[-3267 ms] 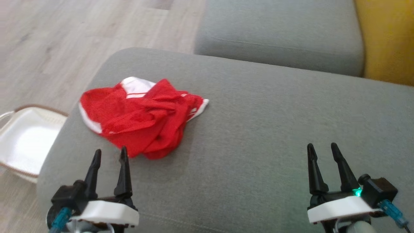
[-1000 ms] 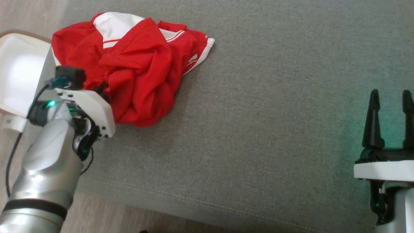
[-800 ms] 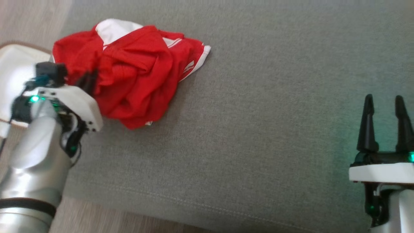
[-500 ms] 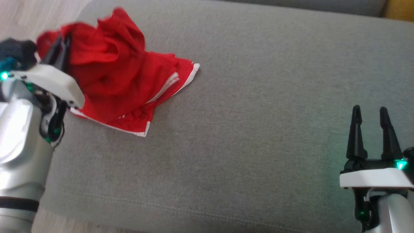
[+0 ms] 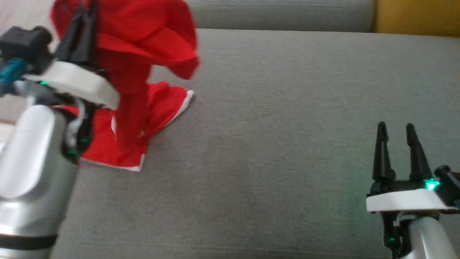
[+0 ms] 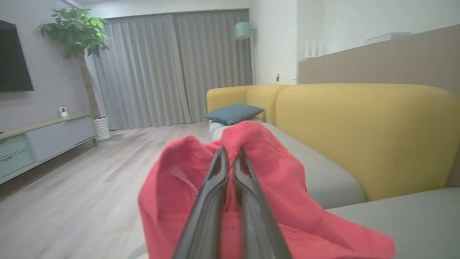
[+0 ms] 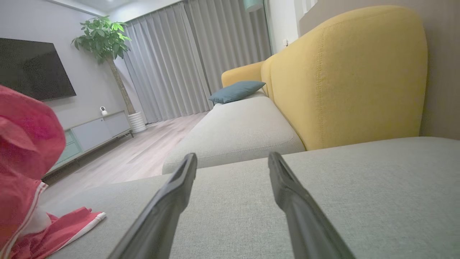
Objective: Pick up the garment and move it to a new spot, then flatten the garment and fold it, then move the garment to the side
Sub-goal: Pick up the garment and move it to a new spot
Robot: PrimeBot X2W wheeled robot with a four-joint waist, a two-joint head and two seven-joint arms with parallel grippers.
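The garment [image 5: 143, 46] is red mesh cloth with white trim. My left gripper [image 5: 84, 10] is shut on its top and holds it up at the upper left of the head view. Its lower part still trails on the grey sofa cushion [image 5: 280, 118]. In the left wrist view the garment [image 6: 172, 194] drapes over both sides of the closed left gripper [image 6: 230, 153]. My right gripper [image 5: 395, 126] hovers open and empty low over the cushion at the lower right. The right wrist view shows the right gripper [image 7: 233, 157] spread wide, with the garment [image 7: 25, 154] hanging at the far left.
A yellow sofa back [image 7: 345, 72] rises behind the cushion, and a second grey seat [image 7: 240, 129] with a blue pillow [image 7: 235, 91] lies beyond. Wood floor [image 6: 72, 187], a TV cabinet [image 6: 39, 138] and a potted plant [image 6: 77, 32] stand to the left.
My left gripper closed on the garment and has lifted it up off the cushion, so the cloth now hangs unrolled. The head camera tilted up. The right gripper stayed open.
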